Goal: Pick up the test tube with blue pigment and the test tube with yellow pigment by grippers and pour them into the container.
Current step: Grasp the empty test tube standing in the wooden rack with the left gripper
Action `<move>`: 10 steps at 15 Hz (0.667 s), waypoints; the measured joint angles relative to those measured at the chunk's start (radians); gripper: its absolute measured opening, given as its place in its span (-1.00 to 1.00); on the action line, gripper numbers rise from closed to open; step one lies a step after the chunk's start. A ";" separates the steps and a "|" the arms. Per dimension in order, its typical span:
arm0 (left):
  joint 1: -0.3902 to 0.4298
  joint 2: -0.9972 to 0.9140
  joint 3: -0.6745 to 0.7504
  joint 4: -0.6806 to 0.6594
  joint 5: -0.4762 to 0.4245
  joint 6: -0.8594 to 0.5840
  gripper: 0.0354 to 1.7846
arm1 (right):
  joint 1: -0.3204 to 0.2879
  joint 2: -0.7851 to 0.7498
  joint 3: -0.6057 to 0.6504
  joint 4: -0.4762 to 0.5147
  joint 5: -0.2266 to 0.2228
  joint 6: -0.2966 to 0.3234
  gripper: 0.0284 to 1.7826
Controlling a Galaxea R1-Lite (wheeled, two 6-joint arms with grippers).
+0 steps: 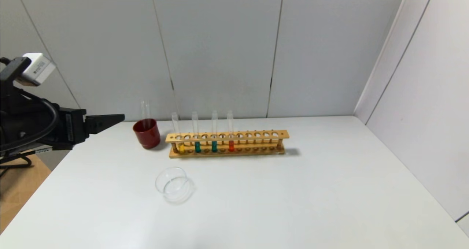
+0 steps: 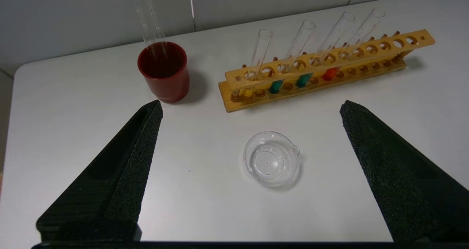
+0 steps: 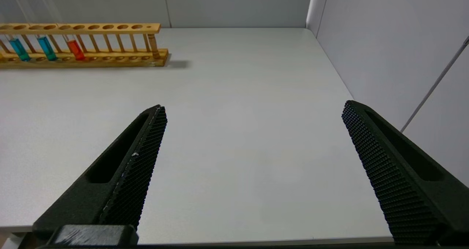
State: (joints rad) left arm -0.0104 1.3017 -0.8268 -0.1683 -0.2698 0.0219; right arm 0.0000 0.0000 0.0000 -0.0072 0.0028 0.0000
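A wooden rack point(image 1: 227, 135) stands at the back of the white table. It holds the yellow pigment tube point(image 1: 180, 146), two blue-teal pigment tubes point(image 1: 198, 146) point(image 1: 214, 145) and an orange-red tube point(image 1: 231, 145). The clear glass container point(image 1: 174, 185) sits in front of the rack's left end and looks empty. My left gripper point(image 1: 117, 118) hovers at the left, above the table edge, open and empty. In the left wrist view the left gripper point(image 2: 252, 104) frames the container point(image 2: 270, 163), with the yellow tube point(image 2: 248, 92) and blue tubes point(image 2: 275, 86) beyond. My right gripper point(image 3: 254, 106) is open and empty over bare table, out of the head view.
A dark red cup point(image 1: 147, 133) with two empty clear tubes in it stands left of the rack. Grey wall panels close off the back and right. The right wrist view shows the rack's right end point(image 3: 154, 44) far off and the table's right edge by the wall.
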 joint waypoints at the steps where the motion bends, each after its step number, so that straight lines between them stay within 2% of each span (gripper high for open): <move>1: -0.007 0.035 0.001 -0.022 0.000 -0.003 0.91 | 0.000 0.000 0.000 0.000 0.000 0.000 0.96; 10: -0.090 0.367 -0.001 -0.288 0.003 -0.033 0.91 | 0.000 0.000 0.000 0.000 0.000 0.000 0.96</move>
State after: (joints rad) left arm -0.1004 1.6687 -0.8283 -0.4560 -0.2670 -0.0115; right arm 0.0000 0.0000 0.0000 -0.0070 0.0028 0.0000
